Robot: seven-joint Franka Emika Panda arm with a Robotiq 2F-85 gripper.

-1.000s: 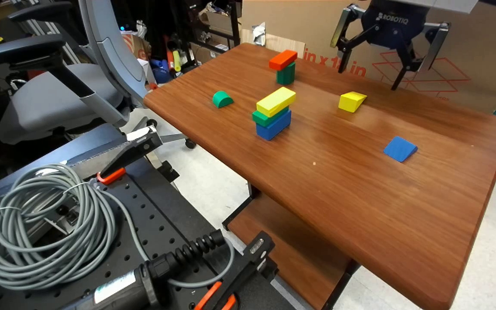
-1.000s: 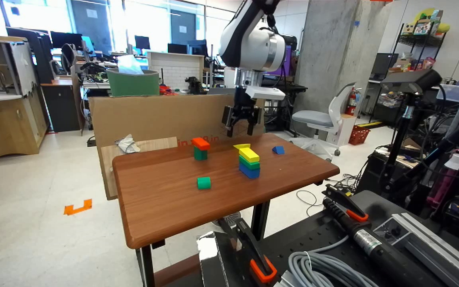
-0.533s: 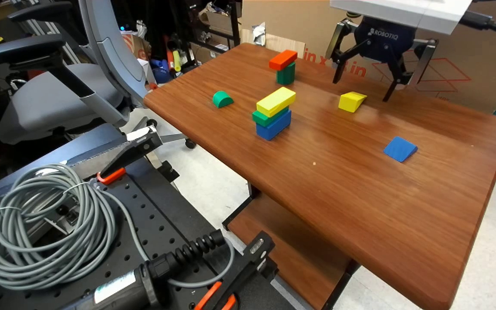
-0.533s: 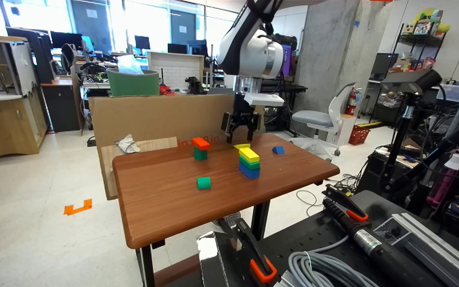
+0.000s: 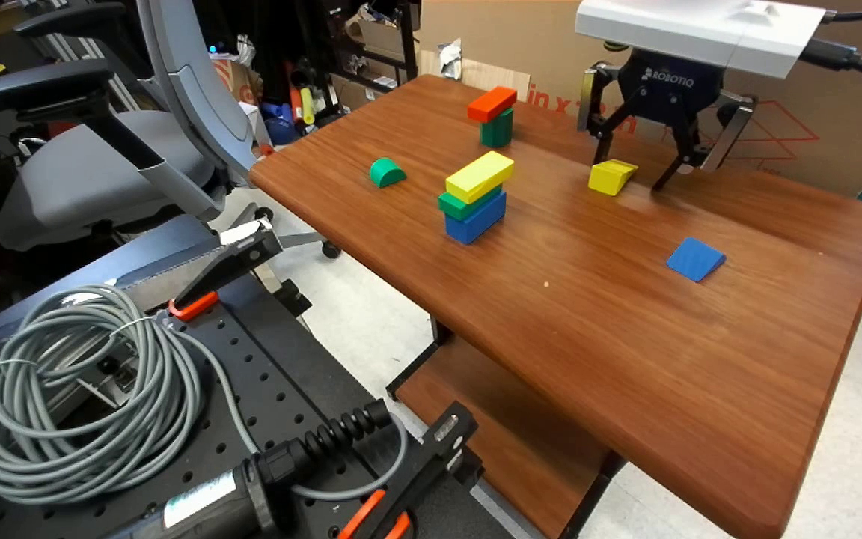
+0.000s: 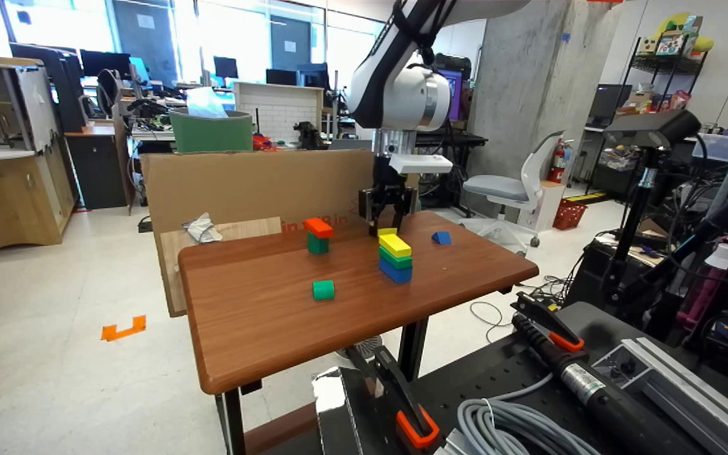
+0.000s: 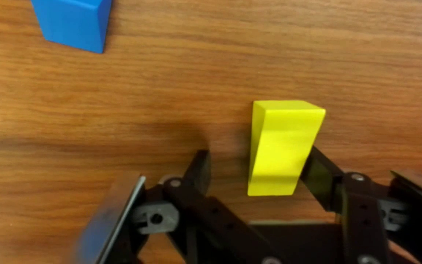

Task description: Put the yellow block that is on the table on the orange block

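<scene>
The gripper [image 7: 258, 168] straddles the yellow wedge [image 7: 284, 150] on the table [image 5: 588, 299], jaws apart: one finger [image 7: 322, 176] hard by its side, touching or not I can't say, the other across a gap. Closing off-centre could skid or twist it. Farther off, the orange block [image 5: 492, 104] overhangs a green block [image 5: 497, 129], so an uneven set-down might tip it. Past the cardboard [image 6: 244, 196], a pale bag [image 6: 206, 103] pokes from a green bin [image 6: 212, 134].

Smooth wood-grain table [image 5: 625, 344], smooth yellow block [image 7: 286, 146]
</scene>
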